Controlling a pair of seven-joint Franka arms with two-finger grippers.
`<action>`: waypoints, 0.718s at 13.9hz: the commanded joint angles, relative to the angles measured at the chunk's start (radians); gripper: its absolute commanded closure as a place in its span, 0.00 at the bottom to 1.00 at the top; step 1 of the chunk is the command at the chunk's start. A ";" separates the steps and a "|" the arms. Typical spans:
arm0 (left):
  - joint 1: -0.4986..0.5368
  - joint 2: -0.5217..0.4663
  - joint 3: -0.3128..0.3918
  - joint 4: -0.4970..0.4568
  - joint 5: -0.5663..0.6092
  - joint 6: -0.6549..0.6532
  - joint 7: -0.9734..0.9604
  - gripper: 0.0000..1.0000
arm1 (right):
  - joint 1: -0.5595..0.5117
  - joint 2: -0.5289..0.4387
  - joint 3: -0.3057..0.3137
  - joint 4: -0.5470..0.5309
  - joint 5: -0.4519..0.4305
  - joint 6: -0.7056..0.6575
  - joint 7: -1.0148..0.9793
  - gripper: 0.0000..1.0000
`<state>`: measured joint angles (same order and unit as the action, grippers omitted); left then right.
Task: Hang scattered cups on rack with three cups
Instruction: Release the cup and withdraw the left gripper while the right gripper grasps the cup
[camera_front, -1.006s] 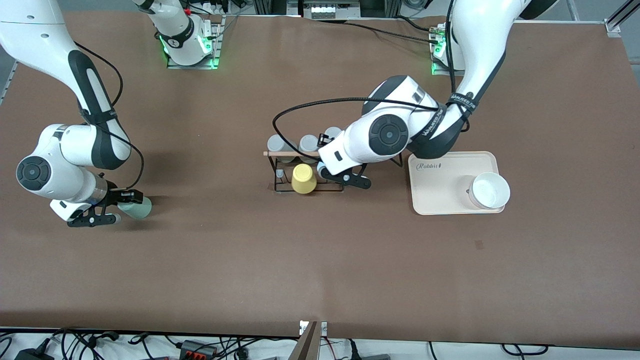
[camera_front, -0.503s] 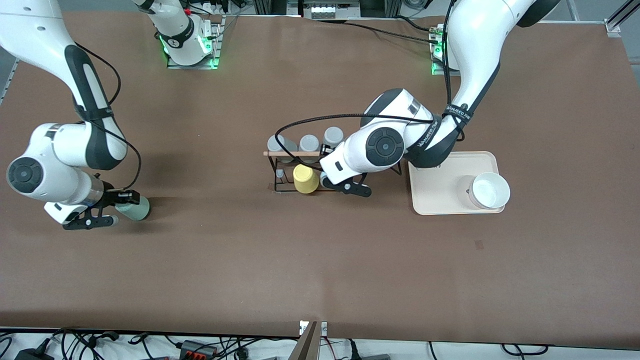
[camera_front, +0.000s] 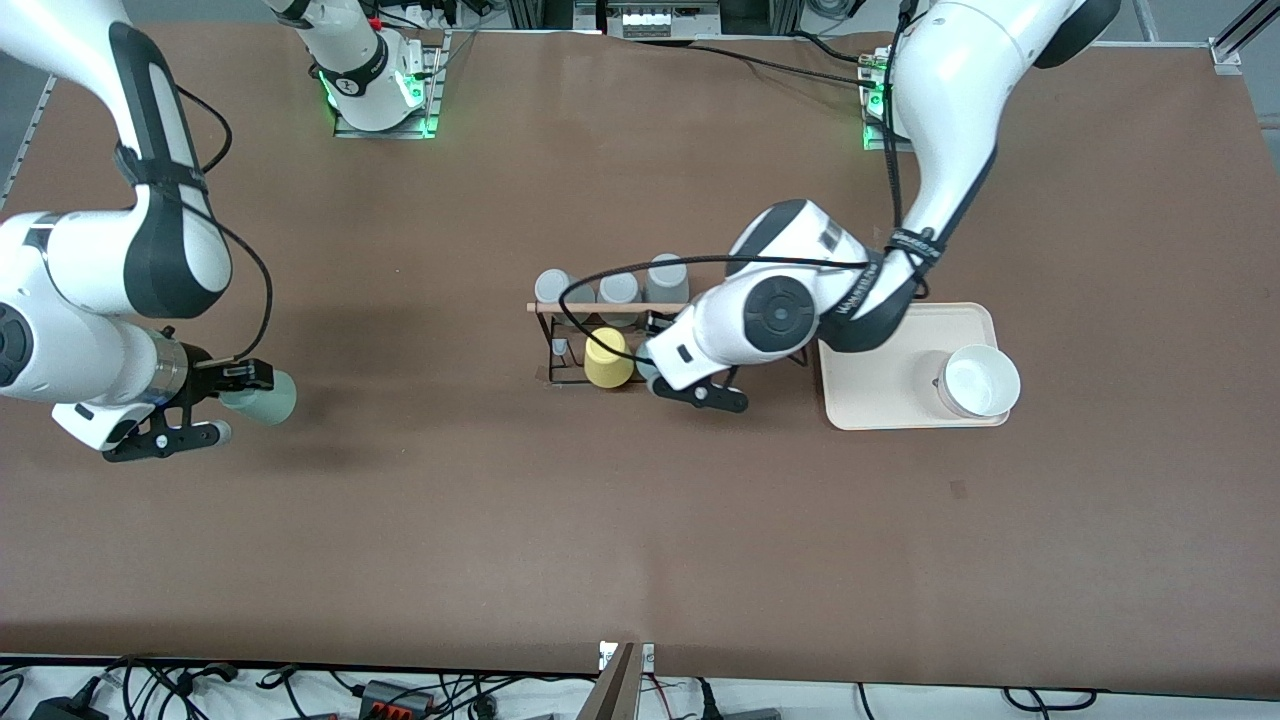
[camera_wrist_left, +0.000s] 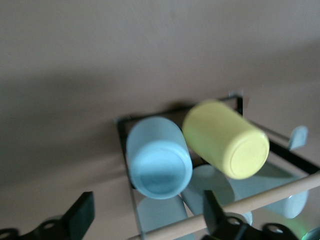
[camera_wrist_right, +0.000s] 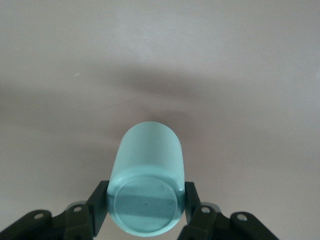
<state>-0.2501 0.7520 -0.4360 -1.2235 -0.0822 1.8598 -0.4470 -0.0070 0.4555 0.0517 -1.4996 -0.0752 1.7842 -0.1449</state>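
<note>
My right gripper (camera_front: 236, 402) is shut on the pale mint green cup (camera_front: 262, 396) and holds it on its side well above the table near the right arm's end. In the right wrist view the cup's base (camera_wrist_right: 145, 204) sits between the fingers (camera_wrist_right: 99, 205). My left gripper (camera_front: 676, 386) is open over the rack (camera_front: 556, 350). The light blue cup (camera_wrist_left: 159, 161) sits base-up on the rack beside the yellow cup (camera_wrist_left: 227, 140), between my spread fingers (camera_wrist_left: 84, 216) and apart from them. In the front view my left wrist hides the blue cup.
Three grey cups (camera_front: 618, 288) hang by the wooden rod (camera_front: 600, 307). The yellow cup (camera_front: 607, 358) hangs on the rack's side nearer the front camera. A pale tray (camera_front: 880, 395) with a white bowl (camera_front: 981, 380) lies toward the left arm's end.
My right gripper has risen off the table with the mint cup. My left gripper has shifted a little toward the front camera at the rack.
</note>
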 joint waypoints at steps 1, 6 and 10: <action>0.101 -0.054 0.002 0.052 0.016 -0.085 0.004 0.00 | 0.059 -0.003 0.002 0.065 0.015 -0.086 0.016 0.75; 0.314 -0.170 -0.001 0.047 0.096 -0.181 0.086 0.00 | 0.241 -0.009 0.002 0.148 0.084 -0.201 0.353 0.75; 0.426 -0.296 -0.007 0.048 0.098 -0.290 0.096 0.00 | 0.393 0.000 0.000 0.170 0.146 -0.184 0.608 0.75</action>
<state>0.1361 0.5367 -0.4310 -1.1522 -0.0010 1.6415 -0.3640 0.3227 0.4478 0.0644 -1.3554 0.0495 1.6123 0.3635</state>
